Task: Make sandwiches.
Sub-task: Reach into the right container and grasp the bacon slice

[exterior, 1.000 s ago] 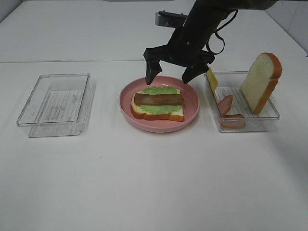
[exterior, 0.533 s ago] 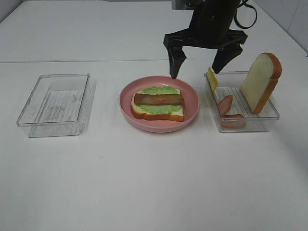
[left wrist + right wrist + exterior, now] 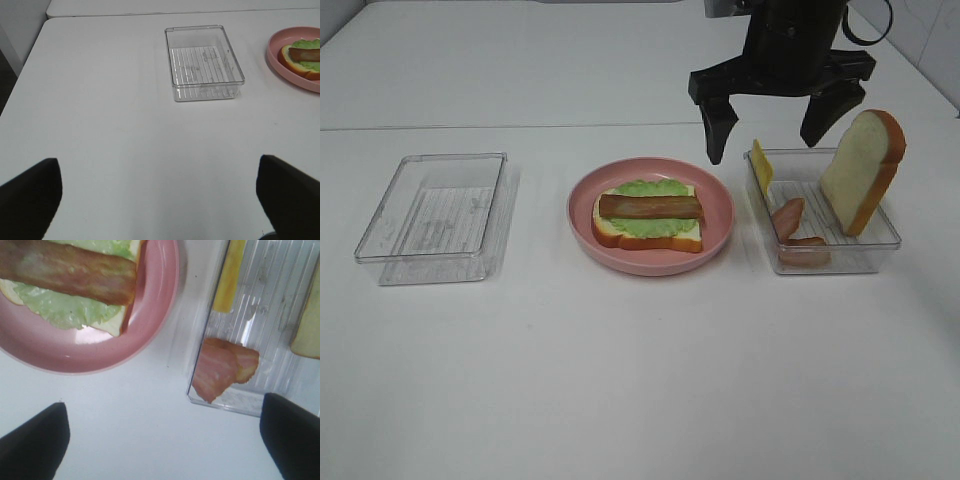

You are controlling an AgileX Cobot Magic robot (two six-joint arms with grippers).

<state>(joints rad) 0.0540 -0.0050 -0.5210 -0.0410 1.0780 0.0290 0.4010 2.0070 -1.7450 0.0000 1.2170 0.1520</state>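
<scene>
A half-built sandwich (image 3: 649, 217) lies on the pink plate (image 3: 718, 200): a bread slice, green lettuce and a reddish-brown bacon strip on top; it also shows in the right wrist view (image 3: 75, 280). My right gripper (image 3: 775, 140) is open and empty, raised above the gap between the plate and the right clear tray (image 3: 880, 250). That tray holds a yellow cheese square (image 3: 761, 166), ham slices (image 3: 788, 216) and a bread slice (image 3: 861, 170) leaning upright. My left gripper (image 3: 160, 200) is open and empty over bare table, short of the empty tray (image 3: 204, 62).
The empty clear tray (image 3: 435, 215) stands at the left of the white table. The table's far edge runs behind the plate and trays.
My right gripper has moved right, from over the plate's back rim to above the gap between plate and right tray, staying open. The sandwich and trays have not moved.
</scene>
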